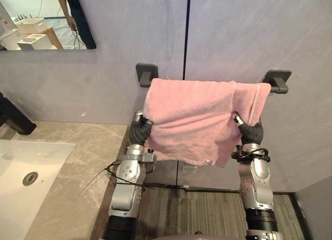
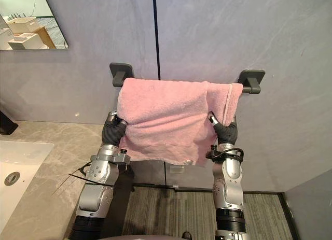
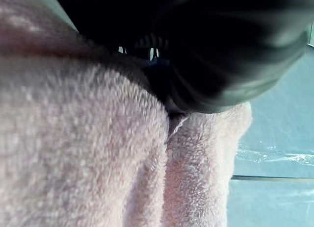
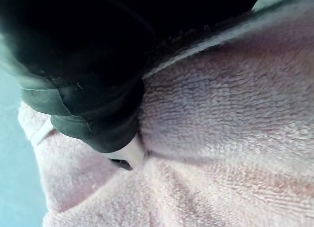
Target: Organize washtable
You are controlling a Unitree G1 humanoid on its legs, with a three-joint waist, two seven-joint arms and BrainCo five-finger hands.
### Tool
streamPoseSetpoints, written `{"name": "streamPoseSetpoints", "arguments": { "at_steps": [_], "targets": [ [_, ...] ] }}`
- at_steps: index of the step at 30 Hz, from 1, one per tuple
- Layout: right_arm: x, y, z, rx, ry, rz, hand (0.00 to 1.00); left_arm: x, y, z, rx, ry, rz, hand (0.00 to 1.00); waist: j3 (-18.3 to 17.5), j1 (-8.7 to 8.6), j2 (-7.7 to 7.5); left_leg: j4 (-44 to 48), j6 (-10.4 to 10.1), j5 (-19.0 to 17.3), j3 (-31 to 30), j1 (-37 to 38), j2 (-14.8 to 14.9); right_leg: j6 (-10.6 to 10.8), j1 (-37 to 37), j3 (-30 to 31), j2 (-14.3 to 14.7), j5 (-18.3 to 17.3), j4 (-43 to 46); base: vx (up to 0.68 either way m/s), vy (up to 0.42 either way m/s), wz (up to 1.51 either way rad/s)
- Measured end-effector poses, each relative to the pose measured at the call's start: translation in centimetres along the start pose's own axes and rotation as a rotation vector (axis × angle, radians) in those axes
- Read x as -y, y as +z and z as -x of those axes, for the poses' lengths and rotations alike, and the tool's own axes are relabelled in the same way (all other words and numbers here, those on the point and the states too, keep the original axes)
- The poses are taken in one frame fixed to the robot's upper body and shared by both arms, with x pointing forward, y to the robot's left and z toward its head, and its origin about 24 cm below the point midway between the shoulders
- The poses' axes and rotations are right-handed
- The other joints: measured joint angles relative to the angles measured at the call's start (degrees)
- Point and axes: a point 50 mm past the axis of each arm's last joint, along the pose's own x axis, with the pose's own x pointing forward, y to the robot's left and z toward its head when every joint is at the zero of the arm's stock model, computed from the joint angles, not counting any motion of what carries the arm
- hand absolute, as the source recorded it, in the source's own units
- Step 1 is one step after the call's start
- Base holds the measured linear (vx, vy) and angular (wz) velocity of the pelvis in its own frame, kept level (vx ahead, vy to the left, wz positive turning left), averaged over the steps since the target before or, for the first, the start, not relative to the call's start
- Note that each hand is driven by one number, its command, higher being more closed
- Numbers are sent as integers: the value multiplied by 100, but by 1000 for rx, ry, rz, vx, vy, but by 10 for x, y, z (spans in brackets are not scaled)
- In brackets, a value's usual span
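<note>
A pink towel [image 1: 197, 121] hangs draped over a dark wall rail between two dark brackets [image 1: 147, 73] [image 1: 277, 78], bunched towards the right end. My left hand [image 1: 139, 130] is raised against the towel's lower left edge, its dark cover pressed into the cloth [image 3: 98, 153]. My right hand [image 1: 251, 131] is up at the towel's right side, its thumb [image 4: 128, 156] pinching the cloth where the creases gather; its fingers are hidden behind the cloth.
A marble counter [image 1: 78, 188] with a white sink [image 1: 46, 152] and a black tap [image 1: 13, 118] lies at the left. A mirror [image 1: 41, 19] at the upper left reflects a person and boxes. Striped floor [image 1: 207, 209] lies below the towel.
</note>
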Motion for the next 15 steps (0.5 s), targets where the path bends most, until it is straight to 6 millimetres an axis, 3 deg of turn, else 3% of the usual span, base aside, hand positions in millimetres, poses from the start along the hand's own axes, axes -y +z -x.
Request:
{"name": "streamPoseSetpoints", "arguments": {
  "at_steps": [3, 9, 15],
  "targets": [
    [7, -1, 2, -4, -25, 6, 0, -2, -2, 2, -11, 17, -2, 0, 50, 13, -21, -1, 0, 0, -2, 0, 0, 0, 1, -4, -1, 0, 0, 0, 0, 0],
    [20, -22, 18, -109, -74, 19, 0, -5, -5, 5, -24, 25, -3, 0, 53, 5, -22, -5, 0, 0, -3, 3, -1, 0, 1, -4, -3, 0, 0, 0, 0, 0],
    [29, -32, 33, -170, -109, 26, 0, -9, -25, 17, -122, 28, 0, 0, 64, -3, -7, -4, 0, 0, 0, 4, 1, 0, 0, -4, -2, 0, -3, 0, 0, 0]
  ]
}}
